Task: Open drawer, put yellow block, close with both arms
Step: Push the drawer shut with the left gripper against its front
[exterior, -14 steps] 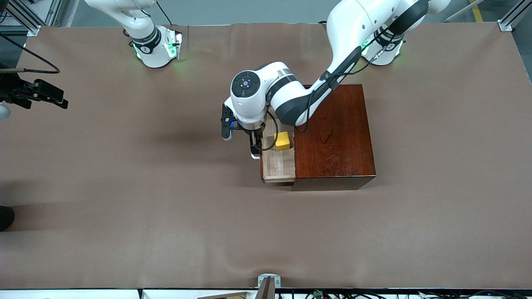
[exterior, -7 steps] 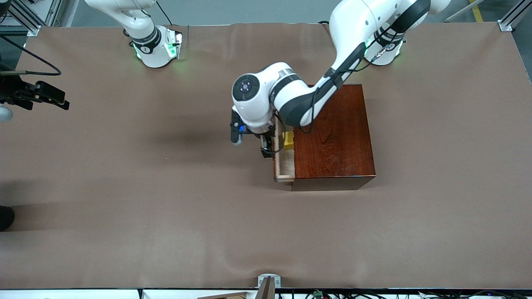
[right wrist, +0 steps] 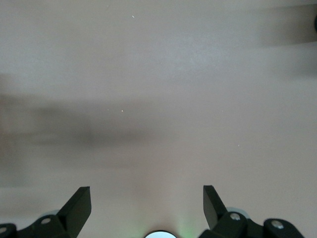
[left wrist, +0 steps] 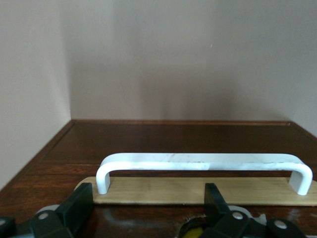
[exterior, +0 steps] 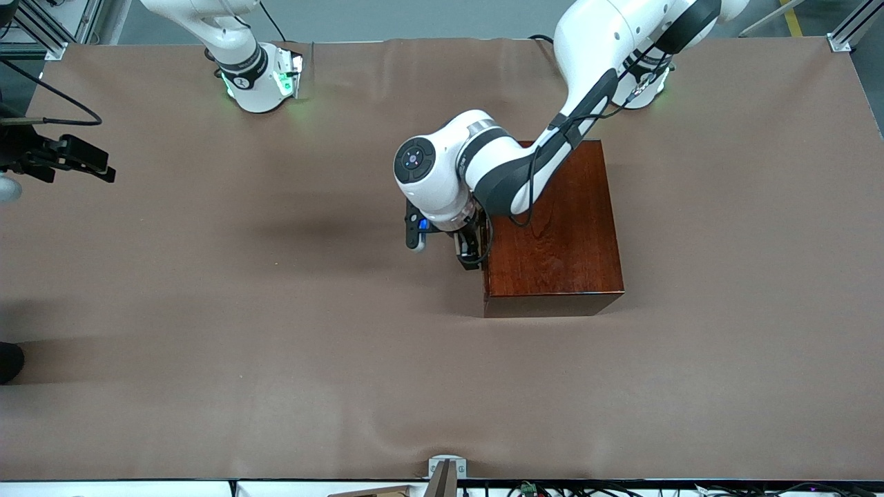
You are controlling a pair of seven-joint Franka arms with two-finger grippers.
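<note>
Drawer [left wrist: 198, 191] flush in wooden box [exterior: 552, 228], left gripper [exterior: 469, 257] spread at its white handle [left wrist: 203, 163]; right gripper [right wrist: 147, 208] spread, waiting over bare table [exterior: 207, 310]

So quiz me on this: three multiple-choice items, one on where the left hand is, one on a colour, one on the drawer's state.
1. Where is the left hand?
A. over the box top
B. at the drawer's front
C. by the right arm's base

2. What colour is the handle?
A. white
B. black
C. yellow

3. How is the drawer?
A. pulled fully out
B. half out
C. pushed in

Answers:
1 B: the left wrist view faces the handle close up.
2 A: the bar is plainly white.
3 C: no tray sticks out of the box in the front view.
</note>
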